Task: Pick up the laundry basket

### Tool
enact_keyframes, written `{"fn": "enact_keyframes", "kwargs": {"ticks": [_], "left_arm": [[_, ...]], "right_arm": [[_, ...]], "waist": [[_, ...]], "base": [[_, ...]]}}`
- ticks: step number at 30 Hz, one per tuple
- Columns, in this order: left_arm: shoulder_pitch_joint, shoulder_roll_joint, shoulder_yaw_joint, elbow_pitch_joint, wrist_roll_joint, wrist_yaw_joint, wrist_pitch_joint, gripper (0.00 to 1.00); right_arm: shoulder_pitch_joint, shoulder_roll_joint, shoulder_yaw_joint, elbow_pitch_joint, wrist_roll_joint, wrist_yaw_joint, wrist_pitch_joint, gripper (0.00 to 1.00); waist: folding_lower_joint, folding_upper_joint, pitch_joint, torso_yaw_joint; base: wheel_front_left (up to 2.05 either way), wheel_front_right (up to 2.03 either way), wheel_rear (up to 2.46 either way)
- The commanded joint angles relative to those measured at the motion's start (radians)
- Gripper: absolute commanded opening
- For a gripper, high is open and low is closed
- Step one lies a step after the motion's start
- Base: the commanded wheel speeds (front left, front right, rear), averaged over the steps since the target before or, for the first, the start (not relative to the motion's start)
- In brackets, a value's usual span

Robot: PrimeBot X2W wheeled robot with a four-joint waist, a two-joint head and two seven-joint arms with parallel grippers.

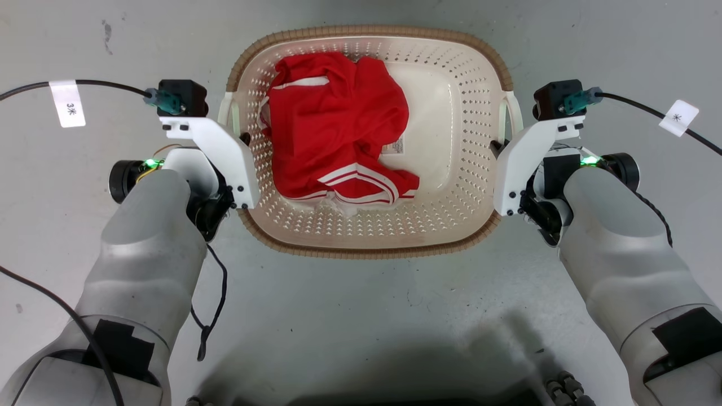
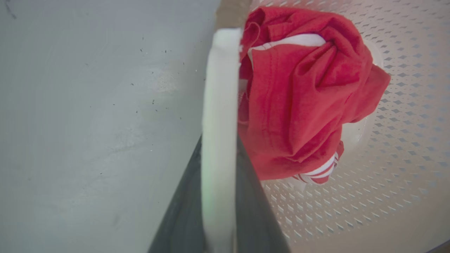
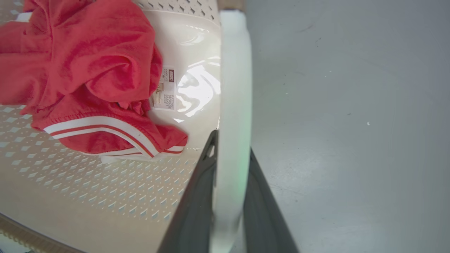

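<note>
The laundry basket (image 1: 474, 113) is seen centred between the two arms, over the grey floor (image 1: 361, 316) — whether it rests there or is raised cannot be told. A red garment (image 1: 333, 124) with white stripes is held inside it. The left gripper (image 1: 243, 137) has its jaws clenched on the left handle (image 2: 219, 88) — the right gripper (image 1: 497, 148) is likewise clamped on the right handle (image 3: 233, 88).
</note>
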Motion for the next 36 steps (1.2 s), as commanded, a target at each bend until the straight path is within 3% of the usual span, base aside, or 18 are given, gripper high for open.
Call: {"fn": "enact_keyframes", "kwargs": {"ticks": [1, 12, 36], "left_arm": [[0.006, 0.008, -0.009, -0.003, -0.009, 0.003, 0.004, 0.00], [0.021, 0.005, -0.080, 0.015, -0.079, 0.003, 0.054, 0.00], [0.106, -0.027, -0.139, 0.088, -0.187, 0.003, 0.217, 0.00]], "right_arm": [[-0.001, -0.001, 0.011, -0.004, 0.007, 0.000, 0.006, 0.00], [0.023, 0.001, 0.082, -0.010, 0.076, 0.002, 0.055, 0.00], [0.106, 0.003, 0.174, 0.017, 0.220, 0.002, 0.382, 0.00]], "waist": [[0.0000, 0.0000, -0.005, 0.000], [0.0000, 0.0000, -0.100, 0.001], [0.0000, 0.0000, -0.558, 0.010]], "base": [[0.00, 0.00, 0.00], [0.00, 0.00, 0.00], [0.00, 0.00, 0.00]]}}
